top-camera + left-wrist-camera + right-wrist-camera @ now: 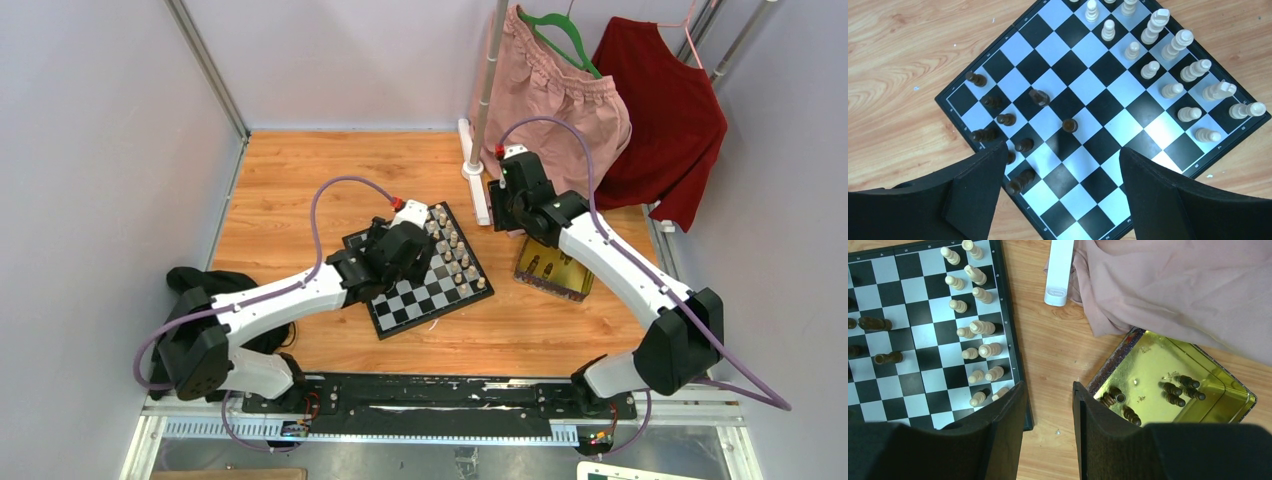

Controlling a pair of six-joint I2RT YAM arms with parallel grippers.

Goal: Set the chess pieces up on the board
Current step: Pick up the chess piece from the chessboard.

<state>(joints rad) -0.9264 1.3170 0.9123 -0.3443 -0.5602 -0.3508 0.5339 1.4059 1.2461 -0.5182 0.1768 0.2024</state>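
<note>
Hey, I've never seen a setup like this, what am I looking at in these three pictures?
Two robot arms are bolted at the near edge of a wooden table. The wide picture looks down from above; the other two come from cameras on the wrists, so the black shapes at the bottom are each arm's own fingers. The left pincer hangs open over the chessboard, where cream pieces and some dark pieces stand. The right pincer is open near a gold tray holding more dark pieces. Neither holds anything.
</note>
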